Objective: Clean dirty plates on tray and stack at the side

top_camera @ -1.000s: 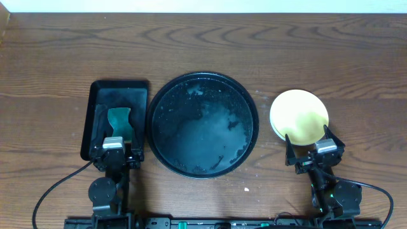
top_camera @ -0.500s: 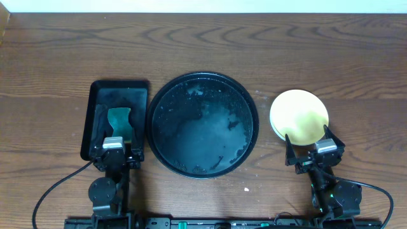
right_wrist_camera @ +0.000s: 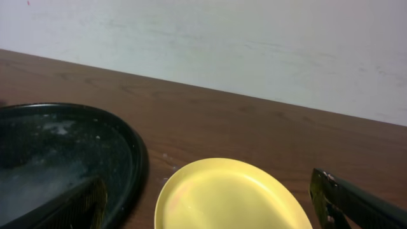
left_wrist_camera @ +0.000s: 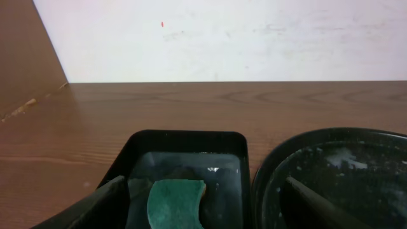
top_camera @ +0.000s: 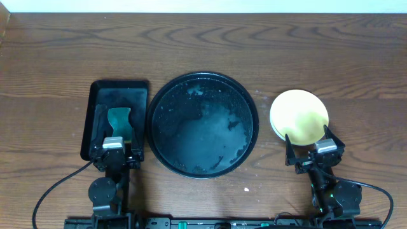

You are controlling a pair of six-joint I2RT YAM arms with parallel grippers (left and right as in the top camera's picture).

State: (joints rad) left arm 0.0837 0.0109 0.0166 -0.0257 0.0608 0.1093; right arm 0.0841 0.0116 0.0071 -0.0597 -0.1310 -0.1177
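the left gripper's (left_wrist_camera: pixel 205 184) fingers (left_wrist_camera: pixel 105 198) are standing wide apart and gripping nothing, reaching over the near end of the small rectangular tray (top_camera: pixel 121 92) that is sitting just left of the tray (top_camera: pixel 191 147), almost touching its rim. between those fingers a green sponge (top_camera: pixel 118 118) is lying on the wet floor of the rectangular tray, near the fingers but not pinched by them. the right gripper (top_camera: pixel 308 138) is also spreading its fingers (top_camera: pixel 288 144) wide and holding nothing; they are straddling the near edge of the yellow plate (top_camera: pixel 299 116), which is lying flat on the table (top_camera: pixel 203 44) just right of the tray, close to its rim but apart from it. a paler edge is peeking out from under the yellow plate on the side facing the tray, so it is resting on something beneath, though how many plates are lying there cannot be told. the tray itself is sitting in the middle of the table between the two arms, its dark floor showing wet smears and pale specks. both arms are reaching in from the near side of the tray.
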